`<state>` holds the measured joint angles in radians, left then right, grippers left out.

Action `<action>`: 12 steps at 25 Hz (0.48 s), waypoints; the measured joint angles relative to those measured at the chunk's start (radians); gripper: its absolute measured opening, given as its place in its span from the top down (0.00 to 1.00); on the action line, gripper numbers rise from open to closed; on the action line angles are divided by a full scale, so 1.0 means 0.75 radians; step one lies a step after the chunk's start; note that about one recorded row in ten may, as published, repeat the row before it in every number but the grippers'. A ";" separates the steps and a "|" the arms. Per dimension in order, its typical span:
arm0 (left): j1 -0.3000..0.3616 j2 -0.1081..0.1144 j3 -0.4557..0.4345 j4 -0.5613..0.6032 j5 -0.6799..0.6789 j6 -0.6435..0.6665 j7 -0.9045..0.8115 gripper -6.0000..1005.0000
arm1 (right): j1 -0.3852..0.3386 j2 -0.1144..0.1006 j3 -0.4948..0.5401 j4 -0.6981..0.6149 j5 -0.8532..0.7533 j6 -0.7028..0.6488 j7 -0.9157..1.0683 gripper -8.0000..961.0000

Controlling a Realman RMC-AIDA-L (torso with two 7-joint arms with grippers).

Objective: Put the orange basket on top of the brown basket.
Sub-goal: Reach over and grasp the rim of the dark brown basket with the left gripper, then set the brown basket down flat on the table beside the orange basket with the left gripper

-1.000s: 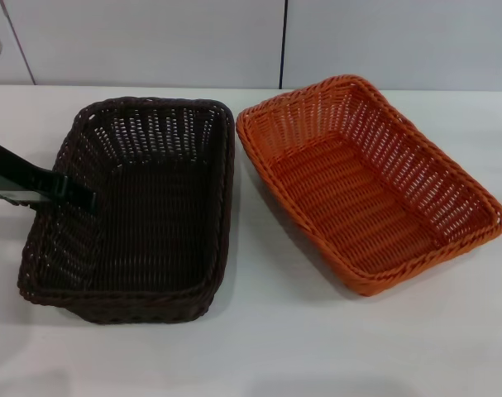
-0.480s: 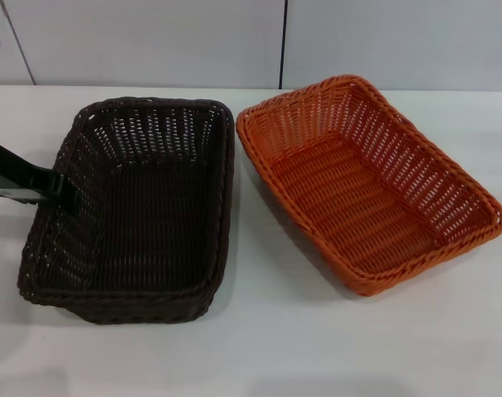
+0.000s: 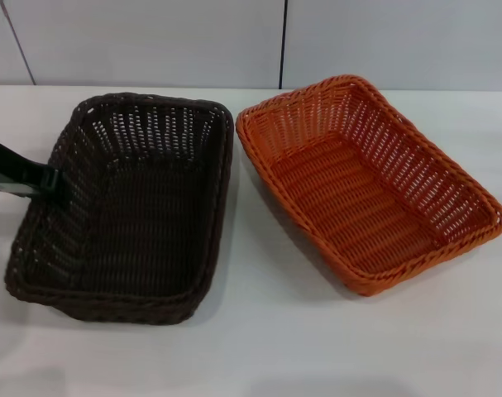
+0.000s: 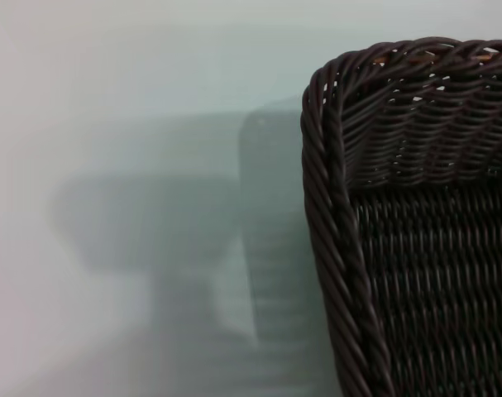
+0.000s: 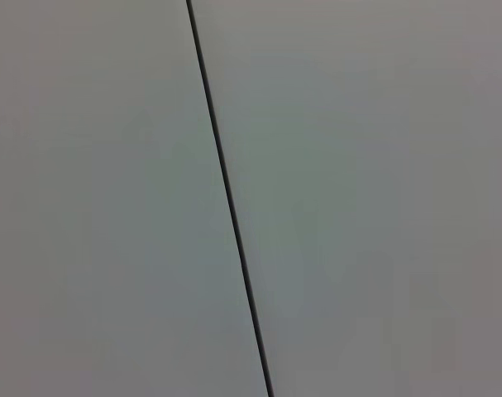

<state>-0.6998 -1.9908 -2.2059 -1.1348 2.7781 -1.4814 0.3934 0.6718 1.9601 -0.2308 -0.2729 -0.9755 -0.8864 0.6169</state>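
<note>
The brown basket [image 3: 143, 215] sits on the left of the white table, empty and upright. The orange basket [image 3: 358, 182] sits to its right, empty, angled, its far left corner close to the brown basket's right rim but apart from it. My left gripper [image 3: 45, 178] shows as a dark green finger reaching in from the left edge, its tip at the brown basket's left rim. The left wrist view shows one corner of the brown basket [image 4: 416, 248] and bare table beside it. My right gripper is out of view.
The white table [image 3: 259, 347] runs in front of and around both baskets. A pale wall with a dark vertical seam [image 3: 284, 41] stands behind. The right wrist view shows only a pale panel with a seam [image 5: 226, 198].
My left gripper has drawn back to the left, from inside the brown basket to its left rim. The brown basket's near left corner has shifted left with it.
</note>
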 joint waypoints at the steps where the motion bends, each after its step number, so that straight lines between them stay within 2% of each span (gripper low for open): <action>1: 0.001 0.002 0.000 -0.007 0.000 -0.004 0.001 0.77 | 0.000 0.000 0.001 0.001 0.000 0.000 0.000 0.30; 2: 0.007 0.010 -0.014 -0.053 -0.002 -0.043 0.029 0.77 | 0.000 0.000 0.002 0.002 0.000 0.000 0.000 0.30; 9: 0.021 0.015 -0.078 -0.234 -0.010 -0.164 0.132 0.77 | -0.003 0.000 0.008 0.007 0.000 0.000 0.000 0.30; 12: 0.015 0.028 -0.108 -0.329 -0.012 -0.234 0.200 0.78 | -0.003 0.000 0.010 0.008 0.000 0.000 -0.001 0.30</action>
<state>-0.6889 -1.9700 -2.2868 -1.3815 2.7687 -1.6570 0.5437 0.6694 1.9604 -0.2234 -0.2668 -0.9754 -0.8866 0.6165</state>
